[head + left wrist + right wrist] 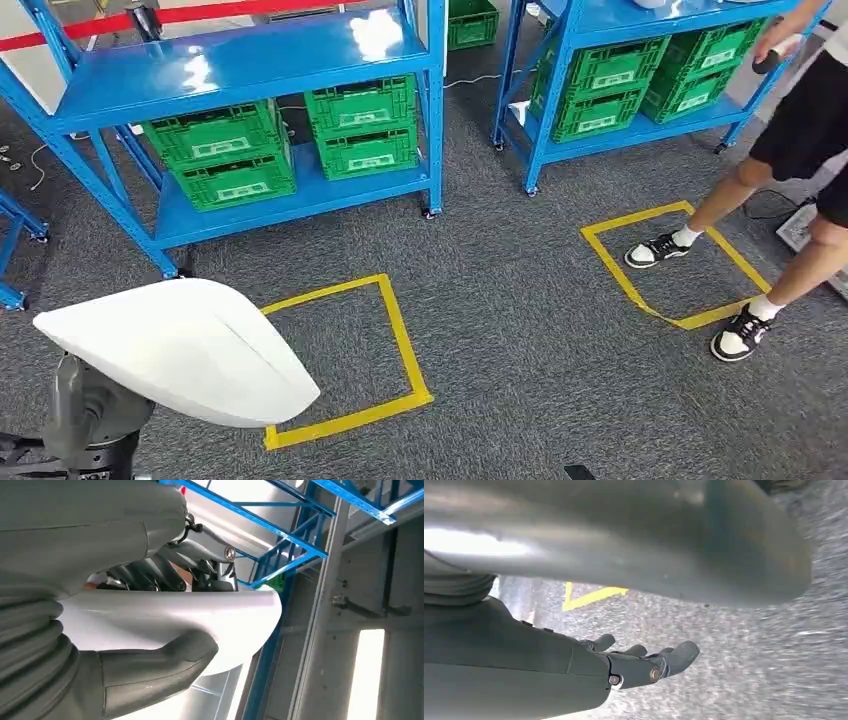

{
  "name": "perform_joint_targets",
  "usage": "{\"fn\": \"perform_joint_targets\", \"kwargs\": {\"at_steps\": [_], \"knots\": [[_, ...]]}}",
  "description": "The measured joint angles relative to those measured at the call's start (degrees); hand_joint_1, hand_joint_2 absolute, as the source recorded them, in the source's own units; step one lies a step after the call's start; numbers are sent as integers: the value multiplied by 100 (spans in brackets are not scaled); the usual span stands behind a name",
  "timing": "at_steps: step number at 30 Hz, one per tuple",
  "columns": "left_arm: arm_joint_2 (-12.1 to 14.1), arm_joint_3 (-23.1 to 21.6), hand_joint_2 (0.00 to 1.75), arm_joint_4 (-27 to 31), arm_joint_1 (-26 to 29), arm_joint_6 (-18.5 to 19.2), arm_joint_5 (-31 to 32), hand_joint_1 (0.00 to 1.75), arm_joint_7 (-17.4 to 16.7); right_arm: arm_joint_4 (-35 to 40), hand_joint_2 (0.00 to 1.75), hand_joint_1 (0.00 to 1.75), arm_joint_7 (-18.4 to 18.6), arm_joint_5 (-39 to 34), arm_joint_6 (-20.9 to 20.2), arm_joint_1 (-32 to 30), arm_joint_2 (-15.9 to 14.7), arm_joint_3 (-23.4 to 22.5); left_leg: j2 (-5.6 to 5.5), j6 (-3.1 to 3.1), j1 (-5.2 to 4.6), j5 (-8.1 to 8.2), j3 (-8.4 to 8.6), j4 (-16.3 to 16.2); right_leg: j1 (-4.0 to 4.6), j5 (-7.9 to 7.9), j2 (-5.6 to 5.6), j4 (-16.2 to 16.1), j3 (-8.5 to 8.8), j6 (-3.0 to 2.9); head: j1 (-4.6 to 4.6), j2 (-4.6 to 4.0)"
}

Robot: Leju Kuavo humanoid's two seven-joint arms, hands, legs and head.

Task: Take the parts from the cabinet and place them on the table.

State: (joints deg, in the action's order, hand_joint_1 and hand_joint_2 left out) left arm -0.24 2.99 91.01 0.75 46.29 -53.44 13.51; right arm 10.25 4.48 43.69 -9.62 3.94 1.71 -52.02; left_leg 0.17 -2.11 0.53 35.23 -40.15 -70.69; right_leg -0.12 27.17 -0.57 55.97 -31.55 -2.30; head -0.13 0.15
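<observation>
The left hand (150, 645) is closed around a white curved part (170, 620): in the left wrist view the thick grey thumb (165, 655) is pressed against one face of the part, and the darker fingers (150, 577) are curled over the opposite face, so that the part is clamped between them. In the head view the same white part (180, 345) is seen as a smooth, shell-shaped panel carried above the left arm, which is largely hidden beneath it. The right hand (644, 662) is held above the carpet with its fingers (681, 655) slightly spread and loosely extended; nothing is held in it.

Just beside the white part, a square of yellow tape (400, 340) is marked on the grey carpet (500, 330), its left edge partly covered by the part. Beyond the part, a blue shelving cabinet (250, 65) is placed, with green crates (300, 140) stacked in pairs on its lower shelf. A second blue cabinet (610, 20), also loaded with green crates (640, 80), is set well apart from the part, farther to the right. Near that cabinet a second yellow tape square (620, 255) is laid, and a person (790, 150) in black shorts and black-and-white shoes is standing across it, one foot inside the square and one on its edge.
</observation>
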Motion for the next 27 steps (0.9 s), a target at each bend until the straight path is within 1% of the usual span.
{"fn": "perform_joint_targets", "kwargs": {"at_steps": [1,2,3,4,5,6,7,8,9,10,11,12,13,14,15,16,17,18,19,20,21,22,23,25,26,27], "knots": [[0,11,175,-19,2,0,0,175,-2,0,0,0,11,-17,2,-3,0,0,0,-16,0,71,-30,-359,4,-78,-4,15,-108,5,-2,0],[0,17,175,-39,2,0,0,175,-6,0,0,0,11,-39,2,-4,11,0,0,-22,1,-61,13,-511,4,-147,-8,39,-193,11,0,0],[2,24,175,-52,0,0,0,175,-13,0,0,0,13,-48,11,-3,24,0,0,-22,2,-292,152,-459,3,-214,-16,73,-306,23,-2,0],[2,28,175,-55,-3,-11,6,175,-28,0,0,0,15,-46,22,-2,54,0,0,-19,4,-541,398,-212,0,-276,-17,116,-429,39,-2,0],[2,37,175,-42,-12,-26,18,175,-50,0,0,0,17,-44,31,0,83,0,0,-9,6,-643,771,256,-7,-336,-16,171,-551,62,0,0],[2,48,175,-19,-23,-39,33,175,-76,0,0,0,17,-39,46,9,111,0,-6,0,7,-499,1118,725,-4,-372,-15,227,-604,88,0,0],[4,63,175,26,-42,-63,46,175,-105,-2,0,0,13,-37,72,4,140,0,-17,22,-31,-210,1503,1323,20,-415,-9,278,-668,121,0,0],[9,87,175,55,-46,-72,44,175,-109,-2,0,0,11,-35,81,1,173,0,-24,82,-33,-174,1449,1331,24,-468,-7,263,-674,141,11,0],[18,123,175,79,-49,-85,44,175,-144,-2,0,0,13,-37,98,5,201,0,-22,124,-47,-214,1387,1333,8,-544,-13,240,-678,171,-16,0],[24,146,175,105,-36,-120,48,175,-196,-2,0,0,15,-44,111,-2,225,0,-19,174,-63,-247,1360,1329,6,-595,-10,210,-684,214,-13,0],[24,171,175,127,-29,-147,48,175,-245,-7,0,0,22,-48,138,-19,251,-7,1,240,-39,-326,1308,1355,-1,-650,-7,203,-703,251,-18,0],[28,184,175,153,-56,-206,35,175,-322,-11,0,0,28,-50,166,-31,278,-13,31,300,-24,-408,1229,1351,-30,-395,9,313,-766,298,-15,0],[28,192,175,182,-76,-258,28,175,-381,-11,0,0,55,-52,192,-32,308,-13,14,336,-22,-441,1153,1357,-31,-46,16,536,-839,329,-11,0],[26,195,175,212,-96,-278,15,175,-420,-11,0,0,48,-55,199,-28,319,-15,9,350,-22,-514,1062,1355,-36,336,20,931,-943,357,-6,0],[28,197,175,227,-119,-302,0,175,-459,-11,0,0,-16,-79,197,-19,323,-18,10,347,-24,-588,971,1351,-36,642,20,1404,-1044,377,-4,0],[28,199,175,225,-140,-317,-11,175,-490,-11,0,0,-88,-118,192,-14,326,-22,14,339,-25,-648,891,1341,-35,739,22,1792,-1111,383,0,0],[35,203,175,223,-158,-326,-24,175,-512,-11,0,0,-153,-144,190,-10,330,-31,20,329,-25,-708,837,1327,-35,642,23,2047,-1123,381,-2,0],[53,208,175,221,-172,-328,-66,175,-520,-11,0,0,-241,-166,190,-1,334,-44,-34,304,-25,-772,747,1309,-36,413,29,2070,-1023,368,0,0],[74,212,175,219,-192,-334,-116,175,-544,-11,0,0,-313,-184,192,-2,339,-59,-70,274,-25,-826,668,1290,-35,172,44,1854,-801,346,2,2],[98,212,175,210,-219,-337,-148,175,-570,-11,0,0,-352,-210,197,-5,347,-63,-90,258,-25,-871,608,1277,-33,60,94,1426,-465,310,0,0],[116,212,175,210,-255,-337,-160,175,-601,-11,0,0,-339,-243,208,-5,354,-70,-116,244,-11,-914,572,1261,-25,89,269,830,-29,260,2,0],[131,212,175,212,-305,-337,-160,175,-621,-11,0,0,-295,-249,238,-4,363,-85,-149,210,-36,-943,514,1240,-26,312,412,305,335,181,0,0],[162,208,175,212,-349,-337,-144,175,-627,-11,0,0,-273,-249,269,-4,391,-112,-181,175,-34,-989,488,1235,-22,416,400,76,432,182,0,0],[230,210,175,236,-369,-380,-22,175,-566,-11,0,0,-251,-219,239,-8,450,-133,-286,90,-14,-1086,466,1272,18,413,286,83,390,161,0,0],[262,212,175,258,-349,-383,13,175,-540,-13,0,0,-262,-173,188,-17,485,-136,-330,40,-38,-1121,451,1285,-24,360,236,43,390,108,-2,0],[313,219,175,282,-298,-382,15,175,-487,-13,0,0,-293,-107,140,-9,514,-136,-251,34,-11,-1058,392,1212,-40,315,144,16,384,60,7,0]]}}
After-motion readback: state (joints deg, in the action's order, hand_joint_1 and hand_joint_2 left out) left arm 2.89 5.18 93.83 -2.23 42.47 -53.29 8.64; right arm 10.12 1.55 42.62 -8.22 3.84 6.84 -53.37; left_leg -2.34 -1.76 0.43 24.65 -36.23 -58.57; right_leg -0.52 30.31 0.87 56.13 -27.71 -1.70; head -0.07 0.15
